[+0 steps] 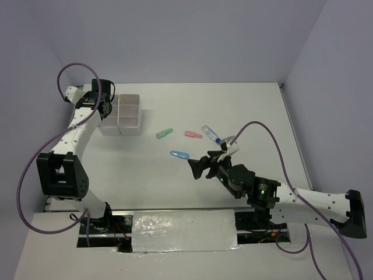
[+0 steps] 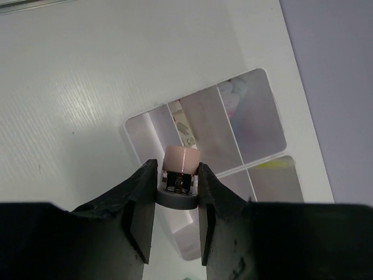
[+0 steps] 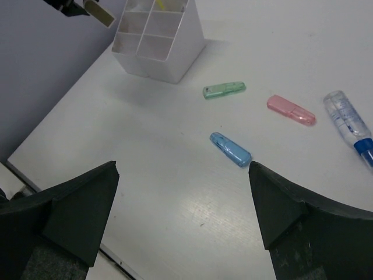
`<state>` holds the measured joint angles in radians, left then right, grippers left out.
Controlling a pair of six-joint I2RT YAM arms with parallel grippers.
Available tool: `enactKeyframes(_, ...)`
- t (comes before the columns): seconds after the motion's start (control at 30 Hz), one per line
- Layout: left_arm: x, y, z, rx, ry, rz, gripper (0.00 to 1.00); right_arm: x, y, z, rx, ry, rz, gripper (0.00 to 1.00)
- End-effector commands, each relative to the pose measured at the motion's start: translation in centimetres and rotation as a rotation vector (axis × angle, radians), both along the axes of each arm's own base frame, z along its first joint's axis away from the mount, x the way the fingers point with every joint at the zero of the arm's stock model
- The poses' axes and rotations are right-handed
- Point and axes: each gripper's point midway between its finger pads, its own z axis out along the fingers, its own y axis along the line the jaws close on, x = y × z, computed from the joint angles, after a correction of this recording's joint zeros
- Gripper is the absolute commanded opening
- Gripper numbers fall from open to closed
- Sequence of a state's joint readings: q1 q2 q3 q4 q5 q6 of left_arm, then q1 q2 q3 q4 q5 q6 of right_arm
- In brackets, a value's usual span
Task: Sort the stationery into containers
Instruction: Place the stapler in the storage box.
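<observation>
Right wrist view: the right end effector (image 3: 182,175) hangs wide open over the counter (image 3: 157,227), with the blue stick (image 3: 230,149) just beyond it. Farther off lie the green stick (image 3: 224,90), pink stick (image 3: 290,110) and clear pen (image 3: 348,119). Toward the far left edge, the left end effector (image 2: 176,175) grips a pink-ended piece (image 2: 182,158) above the containers (image 3: 169,64).

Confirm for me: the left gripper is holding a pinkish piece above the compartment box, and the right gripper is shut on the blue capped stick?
Not quite. The right gripper is open and empty: the right wrist view shows the blue capped stick lying on the table beyond its spread fingers. The rest holds: the left gripper holds the pinkish piece above the compartment box.
</observation>
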<state>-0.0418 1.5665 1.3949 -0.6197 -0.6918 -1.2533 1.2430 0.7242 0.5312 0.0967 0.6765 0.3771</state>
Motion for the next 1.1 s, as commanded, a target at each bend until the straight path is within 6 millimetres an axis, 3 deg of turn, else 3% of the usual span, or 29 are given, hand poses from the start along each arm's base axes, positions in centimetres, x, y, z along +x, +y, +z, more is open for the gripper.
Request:
enactKeyframes(0.0, 0.7, 1.8, 1.5, 0.021, -0.074, 0.113, 0.00, -0.4, 0.8, -0.4, 0.000, 0.035, 0.017, 1.00)
enactKeyframes(0.1, 0.9, 2.6, 0.7, 0.006, -0.048, 0.161, 0.00, -0.5, 1.4, -0.8, -0.020, 0.030, 0.042, 1.00)
enactKeyframes(0.6, 1.2, 2.3, -4.6, -0.035, 0.035, 0.190, 0.00, -0.2, 1.9, 0.0, -0.054, -0.007, 0.050, 1.00)
enactKeyframes(0.77, 1.9, 2.1, -5.5, -0.046, 0.021, 0.168, 0.01, -0.2, 2.0, -0.1, -0.064, -0.005, 0.056, 1.00)
enactKeyframes(0.97, 1.9, 1.9, -6.7, -0.058, 0.033, 0.161, 0.05, -0.3, 1.8, 0.0, -0.053, -0.007, 0.053, 1.00)
enactKeyframes(1.07, 2.0, 1.8, -7.1, -0.051, 0.033, 0.145, 0.15, -0.3, 1.9, 0.1, -0.055, -0.009, 0.055, 1.00)
